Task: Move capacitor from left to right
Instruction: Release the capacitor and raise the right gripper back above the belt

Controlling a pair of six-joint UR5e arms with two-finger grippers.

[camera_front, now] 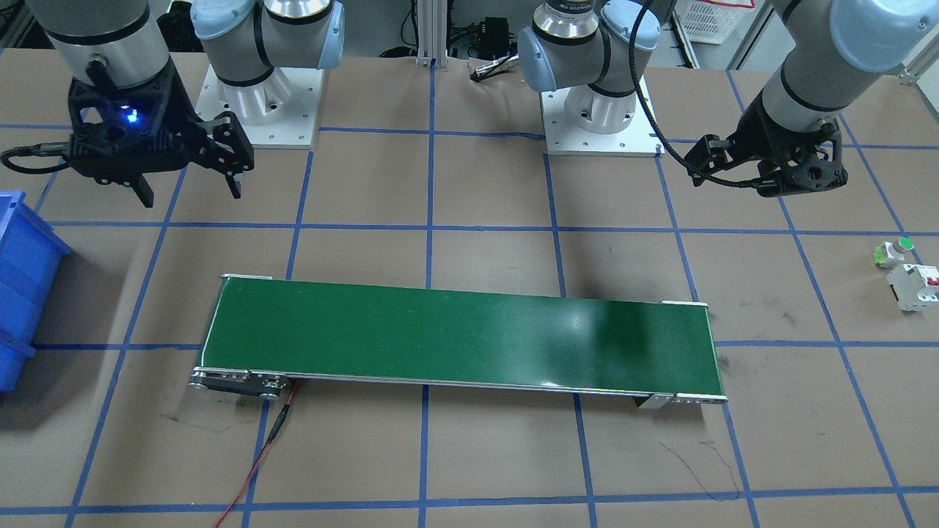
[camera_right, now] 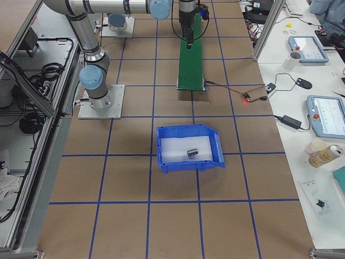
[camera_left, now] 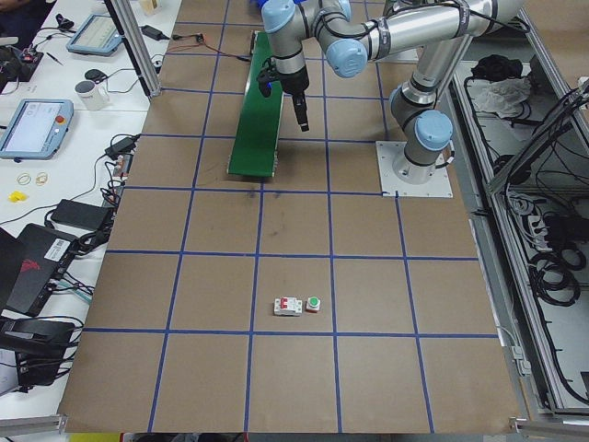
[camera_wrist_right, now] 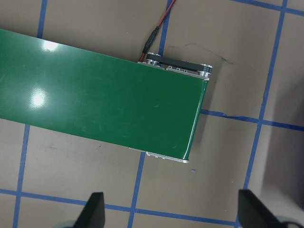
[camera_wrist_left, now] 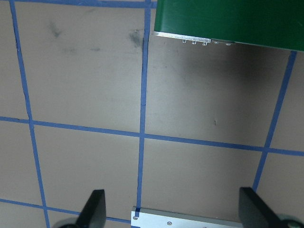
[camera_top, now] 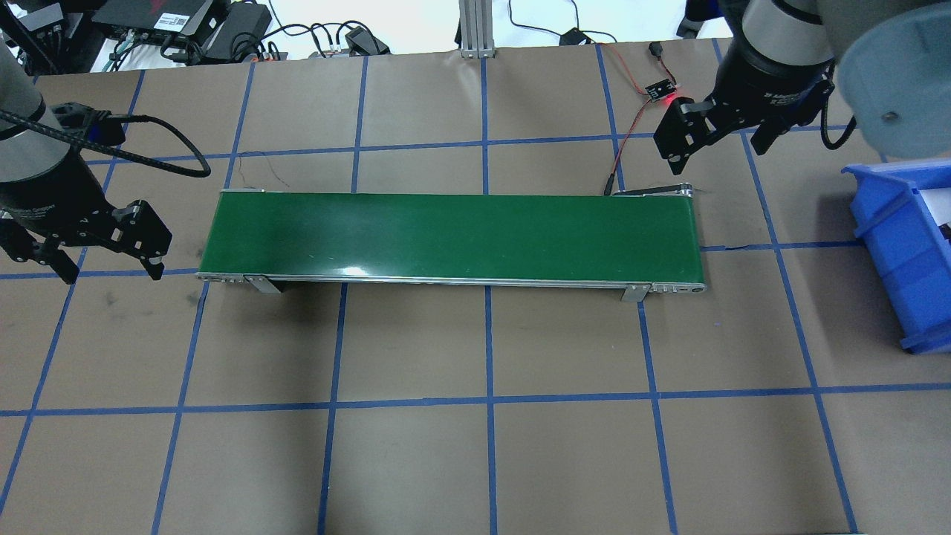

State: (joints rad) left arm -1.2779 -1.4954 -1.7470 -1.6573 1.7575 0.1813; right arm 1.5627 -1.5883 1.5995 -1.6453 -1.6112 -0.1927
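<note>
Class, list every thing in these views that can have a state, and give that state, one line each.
left gripper: open, empty, above the table.
right gripper: open, empty.
capacitor: lying on its side in the blue bin.
blue bin: holds the capacitor.
conveyor belt: carries nothing; cannot tell if it runs.
small board: red light on.
breaker: beside the button; lever position too small to tell.

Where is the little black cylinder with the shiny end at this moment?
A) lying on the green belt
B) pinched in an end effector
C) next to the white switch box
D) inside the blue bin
D: the exterior right view shows the capacitor lying inside the blue bin, while the left end effector and right end effector are open.
</note>
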